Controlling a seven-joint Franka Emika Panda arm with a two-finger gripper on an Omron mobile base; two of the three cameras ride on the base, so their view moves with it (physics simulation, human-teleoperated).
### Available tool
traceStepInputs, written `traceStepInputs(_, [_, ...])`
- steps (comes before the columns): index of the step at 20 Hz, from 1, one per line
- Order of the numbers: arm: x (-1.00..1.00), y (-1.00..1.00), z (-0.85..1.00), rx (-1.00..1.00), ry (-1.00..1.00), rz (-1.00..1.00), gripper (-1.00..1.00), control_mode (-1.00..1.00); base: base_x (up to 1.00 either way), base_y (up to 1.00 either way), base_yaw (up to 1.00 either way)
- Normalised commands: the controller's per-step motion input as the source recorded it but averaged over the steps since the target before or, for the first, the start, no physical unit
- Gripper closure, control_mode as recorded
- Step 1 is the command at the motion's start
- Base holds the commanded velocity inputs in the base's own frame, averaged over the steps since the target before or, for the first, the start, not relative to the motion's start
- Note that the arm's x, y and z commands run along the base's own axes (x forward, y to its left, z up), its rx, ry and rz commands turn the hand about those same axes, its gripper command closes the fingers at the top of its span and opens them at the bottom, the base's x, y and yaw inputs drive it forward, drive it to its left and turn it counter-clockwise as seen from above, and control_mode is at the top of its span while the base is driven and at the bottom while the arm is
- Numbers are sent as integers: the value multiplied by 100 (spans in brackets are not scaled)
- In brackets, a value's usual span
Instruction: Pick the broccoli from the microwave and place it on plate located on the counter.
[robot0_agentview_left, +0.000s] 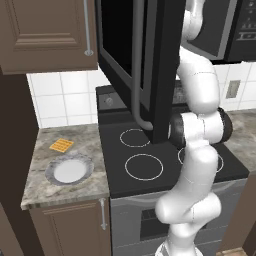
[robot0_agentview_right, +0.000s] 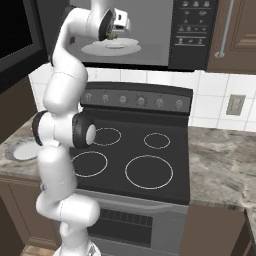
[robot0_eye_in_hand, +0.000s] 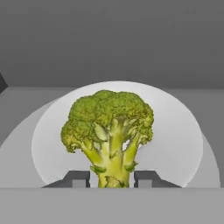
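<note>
gripper (robot0_eye_in_hand: 111, 178): inside the microwave (robot0_agentview_right: 150, 35), fingertips (robot0_eye_in_hand: 78, 178) standing one on each side of the broccoli's stem, close against it; whether the pads actually press the stem cannot be told. broccoli (robot0_eye_in_hand: 109, 131): directly ahead of the hand between the fingertips, dark green crown away from the hand, pale yellow-green stem toward it; it appears over a round white dish (robot0_eye_in_hand: 175, 140) in the grey interior, and contact with the dish cannot be judged. in the right base view the hand sits over that dish with a small green fleck (robot0_agentview_right: 110, 36) at its tip. microwave door (robot0_agentview_left: 135, 60): swung open, its long grey bar handle (robot0_agentview_left: 139, 75) hanging over the stovetop (robot0_agentview_left: 145, 150). plate (robot0_agentview_left: 69, 170): white centre, grey speckled rim, lying on the counter (robot0_agentview_left: 45, 192) well below and far from the hand, beside the stovetop. orange waffle-like square (robot0_agentview_left: 61, 145): on the same counter, just beyond the plate.
</note>
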Motion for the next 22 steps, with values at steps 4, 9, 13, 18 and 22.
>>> traceStepInputs(4, [-85,-2,-17,1,-27,0,100,-100,0,0,0])
traceStepInputs(9, [-100,0,0,0,-8,0,100,-100,0,0,0])
traceStepInputs(13, [-100,0,-17,0,4,0,100,-100,0,0,0])
traceStepInputs(18, [-100,0,-33,0,17,2,100,-100,0,0,0])
traceStepInputs(22, [-99,7,-50,0,26,8,100,-100,0,0,0])
